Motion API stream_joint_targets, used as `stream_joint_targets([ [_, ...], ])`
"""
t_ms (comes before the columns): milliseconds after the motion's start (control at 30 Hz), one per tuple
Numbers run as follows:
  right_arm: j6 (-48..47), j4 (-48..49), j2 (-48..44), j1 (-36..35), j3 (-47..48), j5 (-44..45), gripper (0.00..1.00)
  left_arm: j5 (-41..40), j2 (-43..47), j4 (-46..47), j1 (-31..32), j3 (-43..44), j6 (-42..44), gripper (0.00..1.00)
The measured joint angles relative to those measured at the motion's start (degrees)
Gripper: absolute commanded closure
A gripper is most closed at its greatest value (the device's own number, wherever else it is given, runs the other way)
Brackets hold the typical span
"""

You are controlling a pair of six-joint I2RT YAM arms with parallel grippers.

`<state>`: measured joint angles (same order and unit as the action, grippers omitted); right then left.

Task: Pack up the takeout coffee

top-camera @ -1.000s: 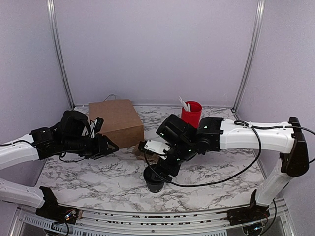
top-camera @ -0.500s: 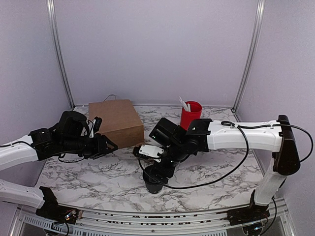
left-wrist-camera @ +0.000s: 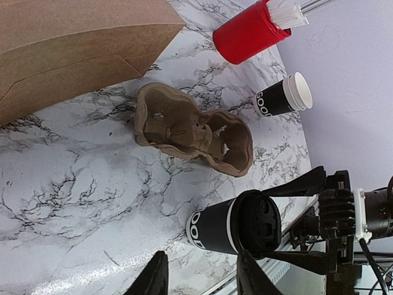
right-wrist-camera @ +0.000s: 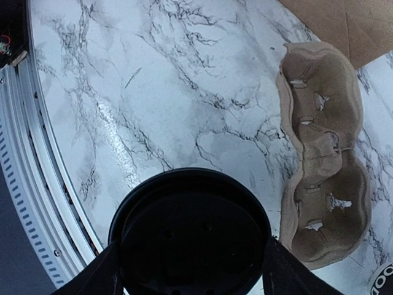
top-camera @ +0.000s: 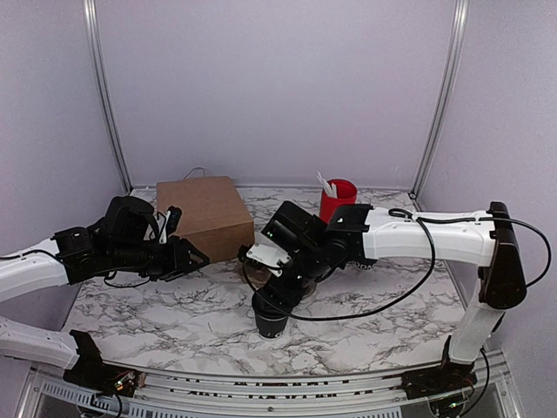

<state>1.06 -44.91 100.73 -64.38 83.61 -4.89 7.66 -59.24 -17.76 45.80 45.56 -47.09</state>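
right gripper straddles the lidded coffee at the near table edge

the takeout coffee (left-wrist-camera: 215, 228) stands upright directly beneath the right gripper (right-wrist-camera: 191, 244), a finger close at each side of its black lid; whether they pinch it can't be told. just beyond the tool lies a brown pulp carrier (right-wrist-camera: 322, 178), then a brown paper bag (top-camera: 204, 218) and a red cup (top-camera: 338, 202) of white utensils. the left gripper (left-wrist-camera: 202, 255) hovers off to its left, fingers apart. the left wrist view shows a lidless black cup (left-wrist-camera: 282, 98) past the carrier; the right arm mostly hides it from above. a second ago the right wrist sat higher and further right; the left arm has not moved.
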Motion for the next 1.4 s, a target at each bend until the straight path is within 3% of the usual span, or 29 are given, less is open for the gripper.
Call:
stream_joint_targets([
  [367, 24.3, 0.5, 4.1, -1.8, 4.8, 8.7, 0.26, 1.9, -0.7, 0.6, 0.0, 0.0, 1.5, 0.61],
  [567, 33.7, 2.6, 6.0, -2.8, 6.4, 11.3, 0.17, 3.5, -0.7, 1.2, 0.0, -0.2, 1.8, 0.61],
  [1100, 39.7, 3.4, 7.2, -5.3, 9.0, 14.0, 0.16, 6.1, 1.9, 1.8, 0.0, -6.5, 1.1, 0.61],
  [1400, 41.0, 12.7, -5.8, -2.6, -7.2, 11.1, 0.32, 7.8, 1.5, 3.2, 0.1, -8.9, -1.0, 0.61],
])
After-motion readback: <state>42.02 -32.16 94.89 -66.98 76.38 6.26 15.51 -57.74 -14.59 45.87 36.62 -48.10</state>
